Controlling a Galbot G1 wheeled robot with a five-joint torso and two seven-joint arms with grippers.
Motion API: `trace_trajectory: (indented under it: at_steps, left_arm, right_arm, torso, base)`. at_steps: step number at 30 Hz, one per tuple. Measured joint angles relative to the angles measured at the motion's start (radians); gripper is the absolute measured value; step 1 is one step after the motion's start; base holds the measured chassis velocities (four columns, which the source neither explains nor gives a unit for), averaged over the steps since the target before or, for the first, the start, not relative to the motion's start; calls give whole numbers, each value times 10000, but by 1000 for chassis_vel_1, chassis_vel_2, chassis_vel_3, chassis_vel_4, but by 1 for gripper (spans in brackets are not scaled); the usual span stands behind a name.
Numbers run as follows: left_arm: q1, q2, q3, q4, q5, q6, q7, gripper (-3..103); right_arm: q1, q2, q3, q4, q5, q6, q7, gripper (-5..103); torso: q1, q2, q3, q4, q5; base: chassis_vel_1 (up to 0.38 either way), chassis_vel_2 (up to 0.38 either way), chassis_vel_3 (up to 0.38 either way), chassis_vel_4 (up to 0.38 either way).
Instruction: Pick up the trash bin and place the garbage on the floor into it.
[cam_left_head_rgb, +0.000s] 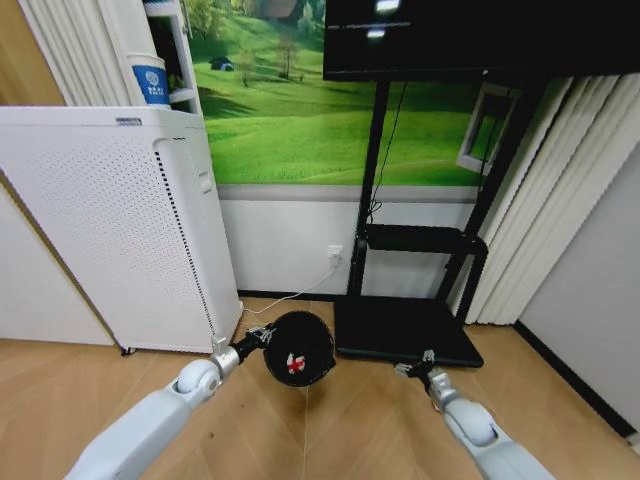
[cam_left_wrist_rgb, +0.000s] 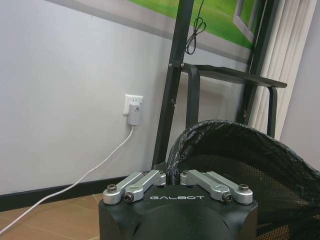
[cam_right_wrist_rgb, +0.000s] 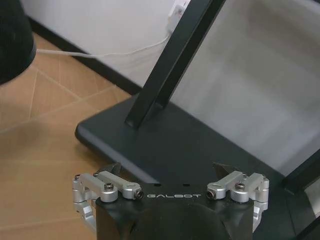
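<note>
The biggest risk here is the hold on the trash bin (cam_left_head_rgb: 298, 348) — the left gripper (cam_left_head_rgb: 262, 336) meets it only at the rim, on the side nearest the arm, so all the weight hangs from one edge. In the left wrist view the linkages are drawn in toward the centre and the liner-covered rim (cam_left_wrist_rgb: 220, 131) rises directly in front of them, which reads as a narrow pinch on the rim, though the fingertips themselves are hidden behind the gripper body. A thin, slack liner between pads and rim could let the bin slide or tip, and a tilt could spill the red-and-white scrap (cam_left_head_rgb: 294, 364) that already lies inside.

A second hazard is clutter: the bin sits in the lower middle of the head view, between the white perforated appliance (cam_left_head_rgb: 110, 230) at left and the black base of the TV stand (cam_left_head_rgb: 405, 330) just to its right. A swing either way could knock the bin against one of them, and the white cable (cam_left_head_rgb: 300, 288) along the wall runs close behind.

The right gripper (cam_left_head_rgb: 415, 368) is at lower right of centre, low over the front edge of the stand base, well apart from the bin. In its wrist view its jaws stand wide with nothing between them, and the stand base (cam_right_wrist_rgb: 165, 150) lies right beneath — a descent here would strike it.
</note>
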Motion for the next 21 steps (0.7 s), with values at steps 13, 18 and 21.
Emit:
trace_trajectory:
  at_steps: [13, 18, 21]
  left_arm:
    - [138, 83, -204, 107, 25, -36, 154, 7]
    - [163, 13, -204, 93, 58, -41, 122, 7]
    - [188, 25, -213, 46, 73, -47, 96, 7]
  right_arm:
    - [238, 215, 192, -1807, -93, 693, 215, 97]
    - [177, 299, 214, -1680, -90, 841, 174, 100]
    - [169, 348, 204, -1612, -116, 919, 140, 100]
  torso:
    - [0, 0, 0, -1, -2]
    - [0, 0, 0, 0, -3]
    - [0, 0, 0, 0, -3]
  base:
    - [0, 0, 0, 0]
    - [0, 0, 0, 0]
    - [0, 0, 0, 0]
